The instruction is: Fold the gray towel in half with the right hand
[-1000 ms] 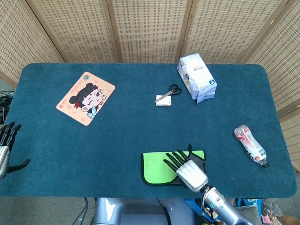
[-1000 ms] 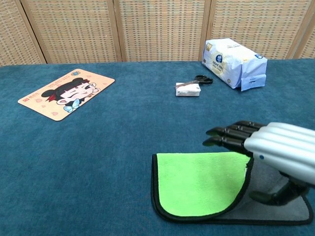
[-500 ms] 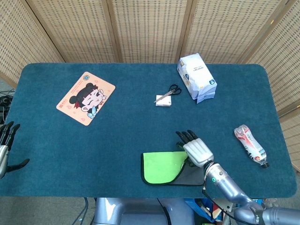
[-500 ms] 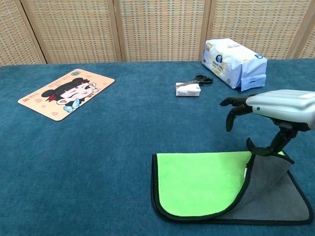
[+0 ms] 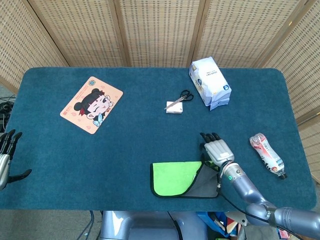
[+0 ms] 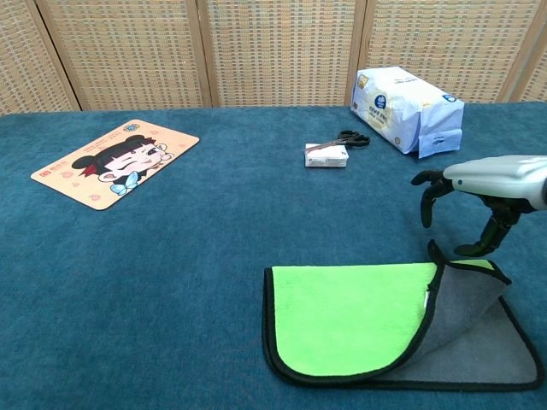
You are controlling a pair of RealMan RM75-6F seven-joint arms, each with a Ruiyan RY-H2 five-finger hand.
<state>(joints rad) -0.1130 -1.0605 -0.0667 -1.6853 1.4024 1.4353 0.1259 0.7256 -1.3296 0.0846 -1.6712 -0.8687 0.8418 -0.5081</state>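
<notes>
The towel lies at the table's near edge, its green face (image 5: 172, 177) up on the left and its gray face (image 5: 207, 186) showing on the right. In the chest view the green part (image 6: 350, 316) meets a gray flap (image 6: 479, 329) whose far corner curls up off the table. My right hand (image 5: 216, 149) hovers just beyond that raised corner, fingers hanging down and nothing in them. The chest view shows this right hand (image 6: 487, 184) above the towel's far right edge, thumb close to the curled rim. My left hand (image 5: 6, 155) is at the table's left edge, fingers spread.
A cartoon mat (image 5: 91, 104) lies at the far left. Scissors (image 5: 182, 97) and a small white box (image 5: 174, 106) sit mid-table, with a white and blue tissue pack (image 5: 209, 82) behind them. A crumpled bottle (image 5: 267, 155) lies to the right of my right hand.
My right hand has moved off the towel, away from me and to the right. The towel's right part now shows more gray, with its far corner curled up.
</notes>
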